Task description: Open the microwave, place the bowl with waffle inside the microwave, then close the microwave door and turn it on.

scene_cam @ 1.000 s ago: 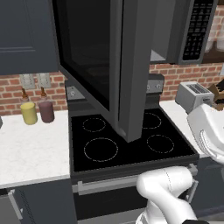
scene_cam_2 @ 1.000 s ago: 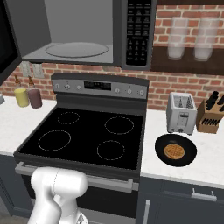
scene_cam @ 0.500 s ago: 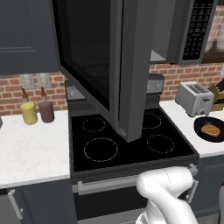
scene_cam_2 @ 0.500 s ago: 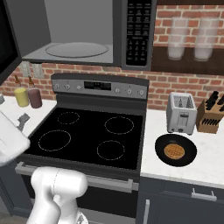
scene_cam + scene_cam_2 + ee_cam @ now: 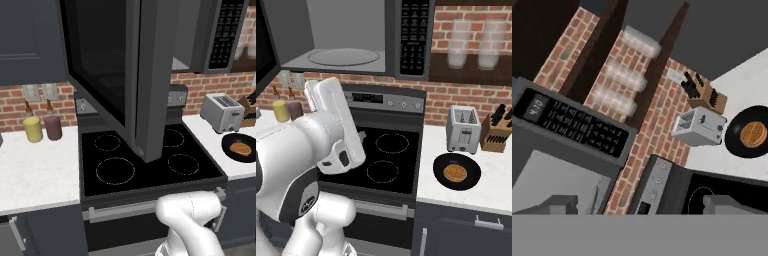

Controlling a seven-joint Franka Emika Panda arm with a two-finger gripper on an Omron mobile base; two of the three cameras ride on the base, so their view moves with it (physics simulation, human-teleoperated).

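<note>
The microwave (image 5: 356, 37) hangs over the stove with its cavity and glass turntable (image 5: 343, 56) exposed. Its keypad (image 5: 572, 122) sits on the right side. The microwave door (image 5: 115, 75) stands swung wide open toward me. The black bowl with waffle (image 5: 457, 172) rests on the white counter right of the stove, in front of the toaster; it also shows as the bowl (image 5: 752, 132) in the hand view and the bowl (image 5: 241, 148) in the left base view. My gripper (image 5: 642, 209) is open and empty, well away from the bowl, looking toward microwave and counter.
A silver toaster (image 5: 462, 129) and a knife block (image 5: 496, 132) stand behind the bowl. Yellow jar (image 5: 33, 128) and maroon jar (image 5: 52, 126) sit on the left counter. The black stove top (image 5: 145, 165) lies below the door. My white arm (image 5: 331, 125) rises in front of the stove's left half.
My arm has swung to the right and now rises large at the left of the right base view. Bowl and door have not moved.
</note>
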